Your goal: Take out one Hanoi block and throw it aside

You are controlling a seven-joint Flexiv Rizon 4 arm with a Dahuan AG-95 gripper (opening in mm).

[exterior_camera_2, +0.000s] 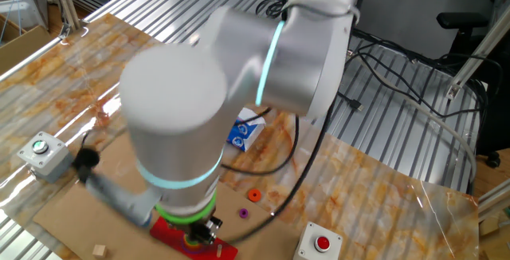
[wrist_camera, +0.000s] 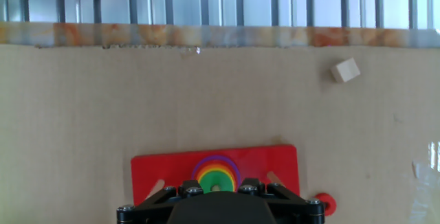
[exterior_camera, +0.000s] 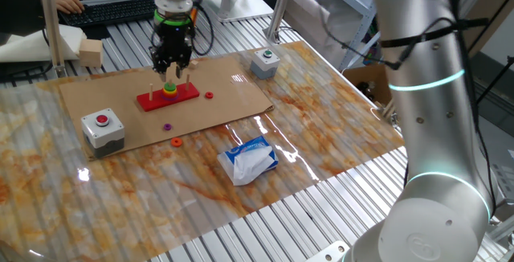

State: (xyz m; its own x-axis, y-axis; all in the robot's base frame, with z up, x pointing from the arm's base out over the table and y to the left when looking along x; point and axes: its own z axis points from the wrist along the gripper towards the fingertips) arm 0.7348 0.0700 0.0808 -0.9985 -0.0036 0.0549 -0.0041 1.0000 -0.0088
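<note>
1. brown cardboard sheet [exterior_camera: 161,101] covers part of the marbled tabletop and carries the red hanoi base plate [exterior_camera: 167,96].
2. stacked rainbow-coloured hanoi rings [wrist_camera: 216,174] sit on the plate's middle peg.
3. black two-finger gripper [exterior_camera: 172,71] hangs right over those rings; its jaws are parted.
4. small red ring [exterior_camera: 209,95], purple ring [exterior_camera: 167,126] and orange ring [exterior_camera: 176,141] lie loose near the plate.

- The gripper [exterior_camera: 171,72] hung right over the stacked rings [exterior_camera: 170,90] on the red base [exterior_camera: 167,96]; its fingers were parted.
- A red ring [exterior_camera: 209,95], a purple ring [exterior_camera: 167,126] and an orange ring [exterior_camera: 176,142] lay loose on or just beside the cardboard sheet [exterior_camera: 233,93].
- A red-button box [exterior_camera: 103,128] sat at the sheet's near-left corner.
- A blue-and-white packet [exterior_camera: 250,160] lay on the table.
</note>
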